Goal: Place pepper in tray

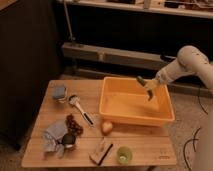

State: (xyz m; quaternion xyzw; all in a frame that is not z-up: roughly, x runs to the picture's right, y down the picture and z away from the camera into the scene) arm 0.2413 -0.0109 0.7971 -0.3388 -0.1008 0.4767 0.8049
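Note:
The orange-yellow tray [112, 107] stands on the right half of the wooden table [145, 150]. My white arm reaches in from the right. My gripper [148, 91] hangs over the inside of the tray, near its right back part, and points down. It is shut on the small dark green pepper [141, 81], whose end sticks out up and to the left of the fingers. The pepper is held above the tray floor, not touching it.
On the table left of the tray lie a grey-blue cup [60, 92], a handled utensil [80, 108], a dark cluster [74, 124], a blue cloth [51, 139] and a dark round item [68, 140]. In front: a yellowish ball [107, 127], a block [102, 150], a light green cup [123, 154].

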